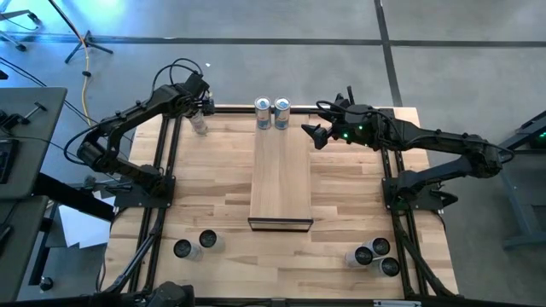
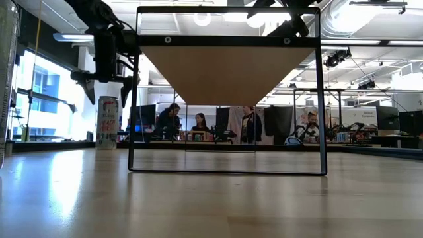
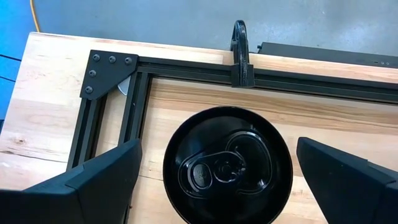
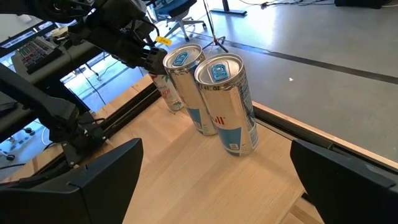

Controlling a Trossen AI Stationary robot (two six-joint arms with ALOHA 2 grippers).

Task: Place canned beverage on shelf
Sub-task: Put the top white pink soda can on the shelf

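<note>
Count from the high view: one shelf, two cans upright side by side at its far end. One can on the table under the left arm. Two cans at the near left, three cans near right. Eight cans total. Two arms. Low view: four people in the room behind.

The left arm was reached toward the bench's far left corner, its pincer pointed down at a slant with the fingers spread wide. The right arm was stretched along the far edge from the right side, its pincer held level, fingers likewise wide apart, nothing gripped.
</note>
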